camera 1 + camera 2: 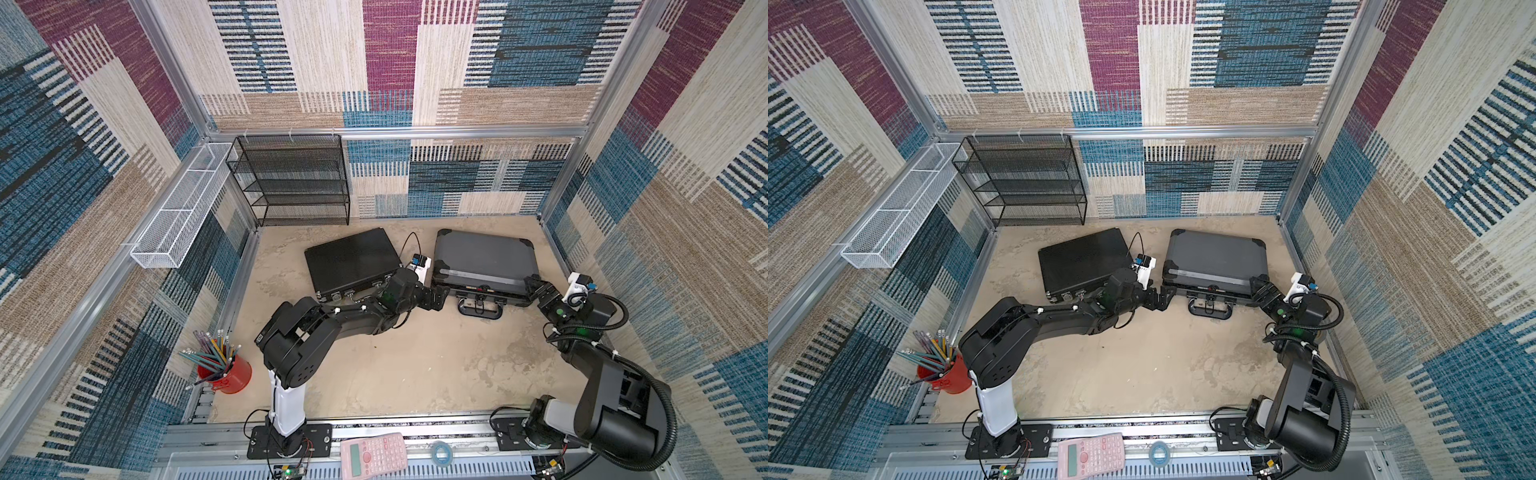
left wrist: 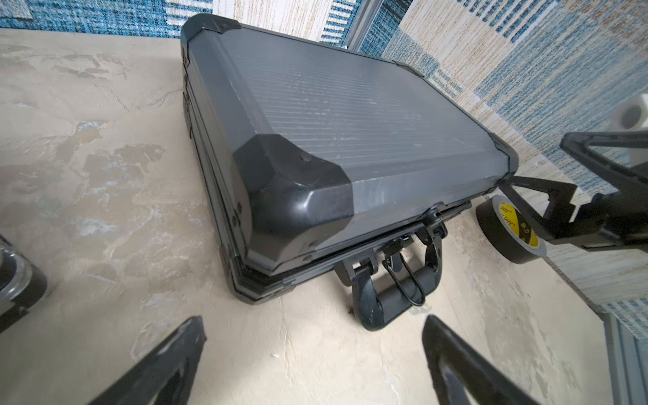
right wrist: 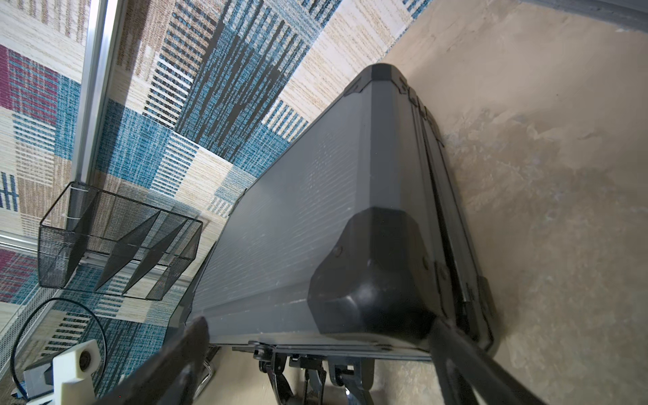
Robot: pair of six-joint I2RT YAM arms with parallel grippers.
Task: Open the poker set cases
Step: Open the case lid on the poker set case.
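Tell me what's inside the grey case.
Nothing inside shows. The grey case lies with its lid down, covering any contents; only its outer shell and handle are visible.

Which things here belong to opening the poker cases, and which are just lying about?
For the job: black case, grey case, left gripper, right gripper.
Lying about: pencil cup, calculator, black tape, mesh shelf, white basket.

Black case (image 1: 353, 262): near right corner hidden behind left arm (image 1: 399, 295) in both top views. Grey case (image 1: 482, 262): near right corner hidden under right gripper (image 1: 534, 286) there. Tape roll (image 2: 498, 238): partly behind right fingers (image 2: 526, 210), label words too small to read. Left fingers (image 2: 189, 336): blurry, cut off by picture edge. Handle (image 3: 277, 378) of grey case: cut off in right wrist view.
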